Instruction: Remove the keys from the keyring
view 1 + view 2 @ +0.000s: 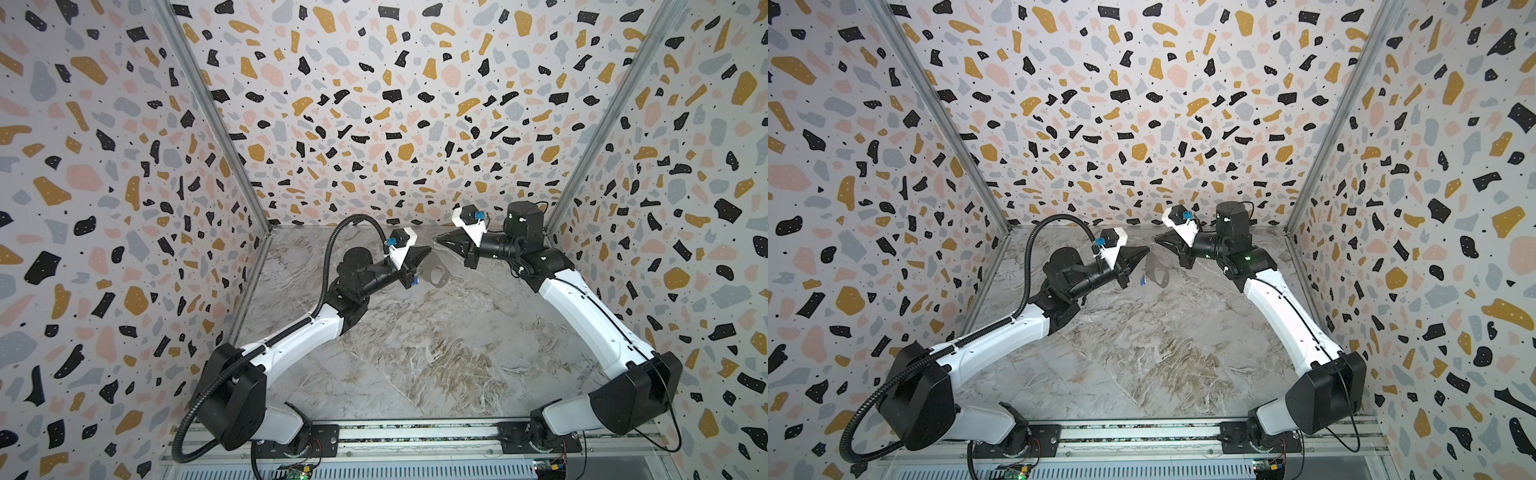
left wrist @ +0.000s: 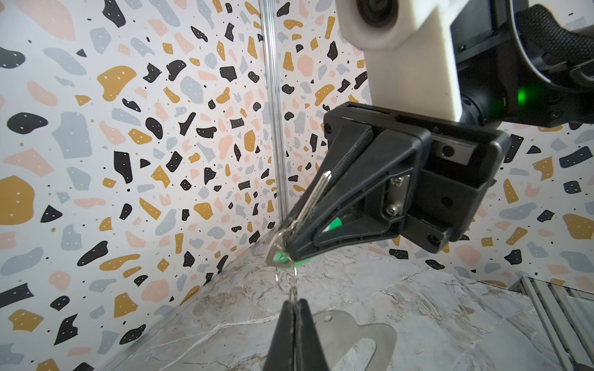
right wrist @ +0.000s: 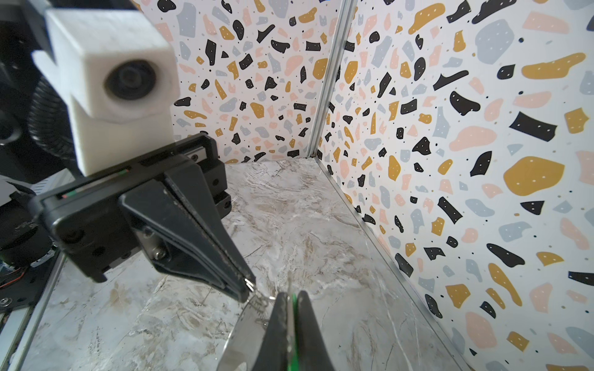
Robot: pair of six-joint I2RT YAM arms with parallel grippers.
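Note:
Both arms are raised over the table, tips almost meeting. The keyring [image 1: 437, 272] [image 1: 1158, 272], a thin grey plate with an oblong hole, hangs in the air under my left gripper [image 1: 429, 249] [image 2: 294, 302]. That gripper is shut on a small metal ring linked to the plate [image 2: 353, 334]. The blue key [image 1: 417, 281] [image 1: 1143, 280] dangles at the plate's left edge. My right gripper [image 1: 435, 240] [image 3: 291, 294] is shut on the green key [image 2: 283, 257] [image 3: 293, 321], whose metal part lies between the jaws. Small rings join the green key to the left gripper's tip [image 3: 247, 289].
The marble tabletop [image 1: 415, 353] is walled by terrazzo-patterned panels on the left, back and right, with aluminium corner posts [image 1: 232, 137] [image 1: 598, 137]. The back wall is well behind both grippers. A metal rail [image 1: 415, 440] carrying the arm bases runs along the front edge.

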